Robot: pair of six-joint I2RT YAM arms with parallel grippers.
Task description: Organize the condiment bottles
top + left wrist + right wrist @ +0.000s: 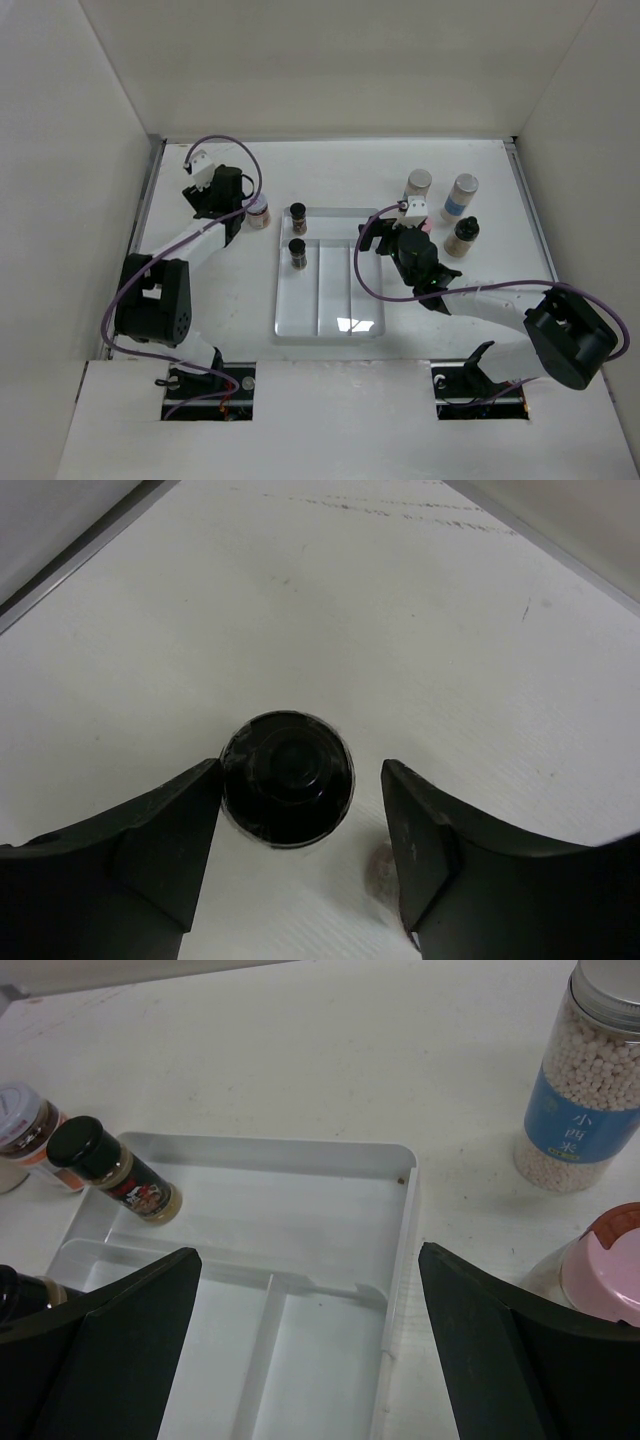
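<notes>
In the left wrist view my left gripper (300, 777) is open around a small jar with a black top (287, 778), which stands on the table close to the left finger. From above, this gripper (245, 205) is next to a jar (258, 212) left of the white tray (330, 318). Two black-capped bottles (298, 215) (297, 250) stand in the tray's left part. My right gripper (385, 232) (310, 1255) is open and empty over the tray's right rim (405, 1230). A pink-capped bottle (603, 1272) is just to its right.
A silver-capped jar (419, 183), a blue-labelled jar (460, 195) and a black-capped brown bottle (463, 237) stand right of the tray. A blue-labelled jar of pale beads (585, 1080) stands ahead of the right gripper. White walls enclose the table on three sides.
</notes>
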